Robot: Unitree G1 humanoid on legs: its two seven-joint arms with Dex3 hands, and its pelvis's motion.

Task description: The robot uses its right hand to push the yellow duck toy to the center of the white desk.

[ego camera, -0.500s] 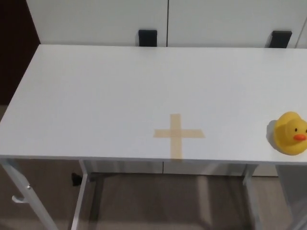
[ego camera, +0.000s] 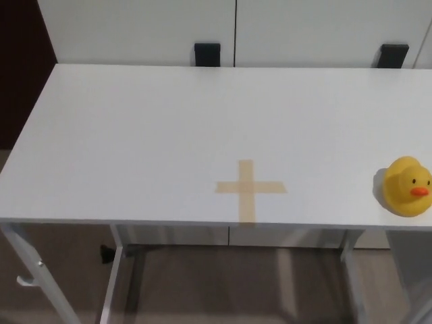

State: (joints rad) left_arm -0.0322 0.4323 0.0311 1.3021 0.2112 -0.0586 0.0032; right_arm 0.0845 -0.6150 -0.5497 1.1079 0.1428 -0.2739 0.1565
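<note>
The white table [ego camera: 135, 135] lies before me, a tan tape cross [ego camera: 249, 188] near its front edge; the yellow duck toy [ego camera: 407, 187] sits far right; white cabinets [ego camera: 135, 30] behind; neither robot hand of mine shows.

neither of the robot's 2 hands shows in the head view; no arm, wrist or finger enters from the left or right edge, so their pose cannot be told.

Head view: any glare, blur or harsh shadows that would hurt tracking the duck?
Head view: light is soft and even, no glare on the white desk; the yellow duck toy casts only a faint shadow to its left; the image is slightly soft overall; the tape cross reads low-contrast.
</note>
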